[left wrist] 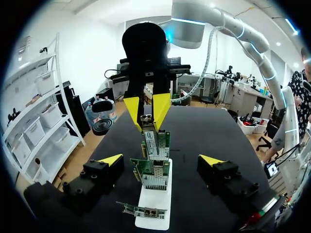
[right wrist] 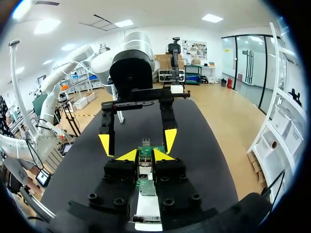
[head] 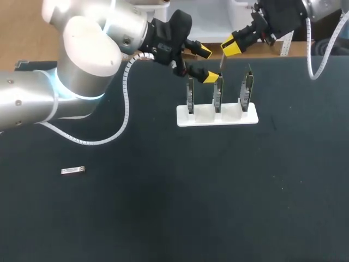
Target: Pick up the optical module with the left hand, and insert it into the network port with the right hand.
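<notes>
- Nearest me, a spare module (head: 72, 171) lies flat on the table (head: 163, 213), on my left and well apart from everything else.
- Further back, a white stand (head: 203, 117) holds three cards upright.
- My left gripper (head: 206, 64) hangs by the cards' tops, fingers spread wide and empty.
- Farthest, my right gripper (right wrist: 146, 155) is clamped on the optical module (left wrist: 150, 141). The module's lower end is at the top of the middle card (head: 217, 97). I cannot tell whether it is seated.
</notes>
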{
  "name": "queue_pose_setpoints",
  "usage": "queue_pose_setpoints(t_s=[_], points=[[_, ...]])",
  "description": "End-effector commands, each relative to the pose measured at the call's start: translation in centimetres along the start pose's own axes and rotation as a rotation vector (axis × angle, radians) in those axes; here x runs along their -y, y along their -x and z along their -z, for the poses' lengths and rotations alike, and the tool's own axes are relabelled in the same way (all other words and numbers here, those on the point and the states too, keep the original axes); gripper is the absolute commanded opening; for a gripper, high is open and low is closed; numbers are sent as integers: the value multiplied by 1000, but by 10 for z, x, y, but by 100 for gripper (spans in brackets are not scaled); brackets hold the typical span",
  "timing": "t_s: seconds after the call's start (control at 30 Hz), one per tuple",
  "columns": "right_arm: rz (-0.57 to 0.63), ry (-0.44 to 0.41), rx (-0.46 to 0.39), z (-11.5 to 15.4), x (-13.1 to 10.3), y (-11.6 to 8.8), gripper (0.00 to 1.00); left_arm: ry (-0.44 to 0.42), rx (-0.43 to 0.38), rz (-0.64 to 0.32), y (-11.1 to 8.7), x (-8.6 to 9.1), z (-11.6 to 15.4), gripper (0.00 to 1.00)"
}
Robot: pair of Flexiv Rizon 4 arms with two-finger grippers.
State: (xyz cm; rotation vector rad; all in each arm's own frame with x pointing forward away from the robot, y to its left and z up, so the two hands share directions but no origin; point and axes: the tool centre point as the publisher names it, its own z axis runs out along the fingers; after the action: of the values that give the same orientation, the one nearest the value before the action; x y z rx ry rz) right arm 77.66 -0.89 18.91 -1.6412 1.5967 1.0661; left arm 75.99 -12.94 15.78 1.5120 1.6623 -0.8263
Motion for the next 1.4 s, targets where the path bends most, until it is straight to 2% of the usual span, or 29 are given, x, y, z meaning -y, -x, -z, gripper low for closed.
queue_pose_setpoints(t_s=[0.03, 0.8, 1.4], points=[[0, -10, -6, 0, -4, 0, 0, -10, 3, 4, 1, -3, -2, 100], [22, -20, -92, -4, -17, 1, 0, -11, 5, 5, 1, -3, -2, 100], [27, -95, -156, -2, -23, 4, 0, -11, 5, 5, 1, -3, -2, 100]])
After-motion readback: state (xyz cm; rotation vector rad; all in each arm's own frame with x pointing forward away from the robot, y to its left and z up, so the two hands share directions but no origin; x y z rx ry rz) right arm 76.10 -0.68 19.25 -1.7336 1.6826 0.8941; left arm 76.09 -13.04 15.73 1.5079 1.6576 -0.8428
